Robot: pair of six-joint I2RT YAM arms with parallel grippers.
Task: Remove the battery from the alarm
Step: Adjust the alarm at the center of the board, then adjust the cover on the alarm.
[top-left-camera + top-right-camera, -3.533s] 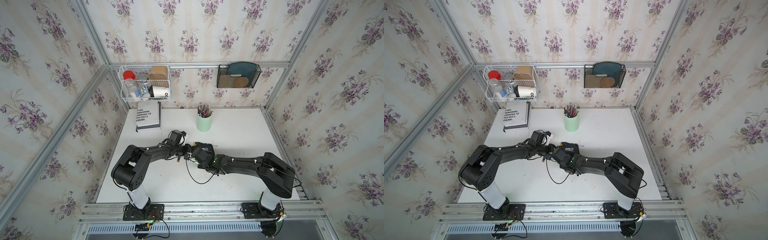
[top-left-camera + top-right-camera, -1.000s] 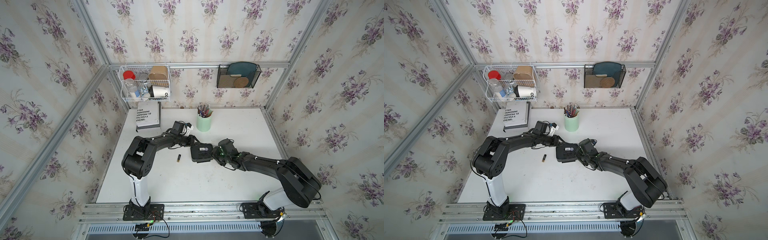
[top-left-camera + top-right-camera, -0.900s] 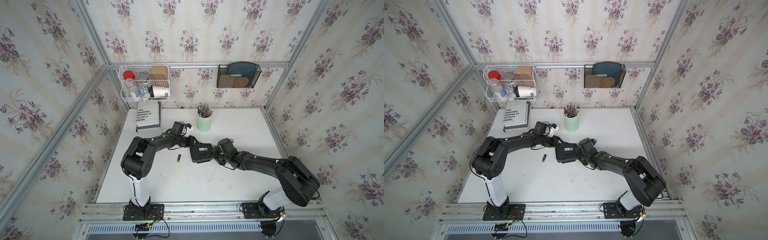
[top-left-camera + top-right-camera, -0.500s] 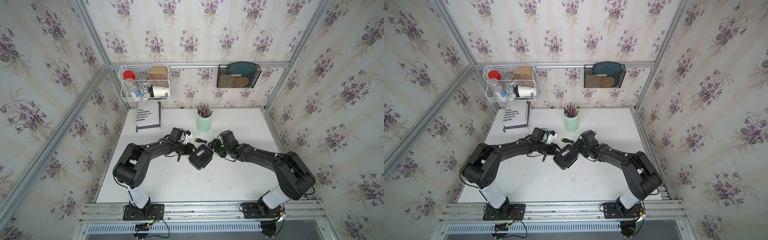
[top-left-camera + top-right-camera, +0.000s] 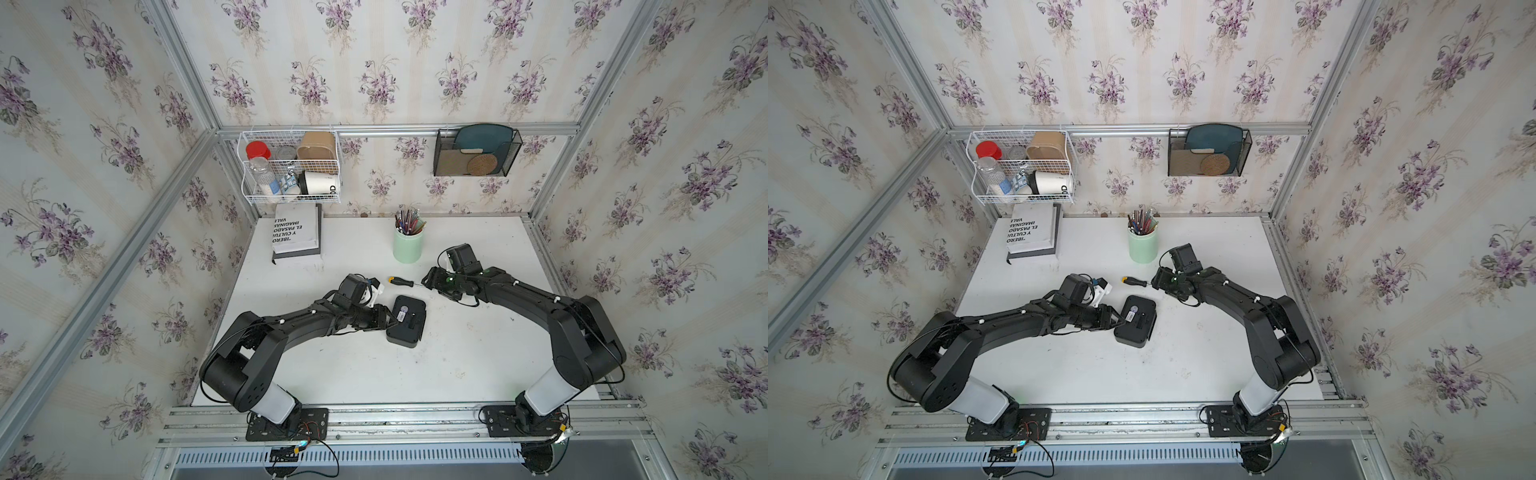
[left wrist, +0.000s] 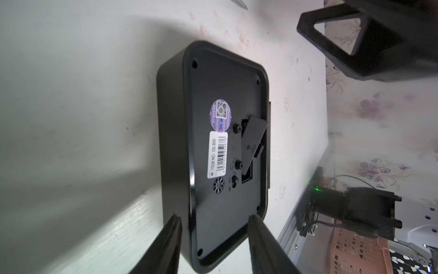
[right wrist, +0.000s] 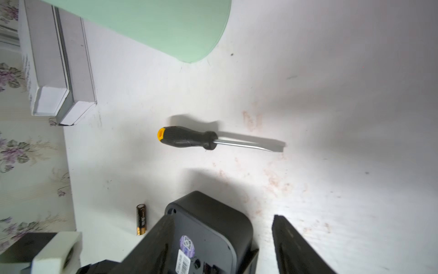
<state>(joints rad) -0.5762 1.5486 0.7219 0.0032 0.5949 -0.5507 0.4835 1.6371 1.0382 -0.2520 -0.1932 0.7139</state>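
The alarm (image 5: 409, 320) (image 5: 1136, 318) lies face down mid-table, its black back and white sticker up. In the left wrist view its back (image 6: 213, 71) shows a small cover piece (image 6: 253, 137) tilted out of an open slot. My left gripper (image 5: 384, 322) (image 6: 214, 217) is open, its fingers straddling the alarm's near corner with gaps showing. The battery (image 7: 141, 219) lies on the table beside the alarm; in both top views my left arm hides it. My right gripper (image 5: 428, 280) (image 7: 222, 217) is open and empty, behind the alarm (image 7: 208, 213).
A black-handled screwdriver (image 5: 401, 282) (image 7: 184, 137) lies loose on the table between the two grippers. Behind it stand a green pen cup (image 5: 408, 245) and a white book (image 5: 296, 237). A wire basket (image 5: 291, 170) and a black rack (image 5: 476, 151) hang on the back wall.
My right gripper has drawn back from the alarm and opened wider. The alarm has turned and slid toward the front with my left gripper. The screwdriver now shows on the table.
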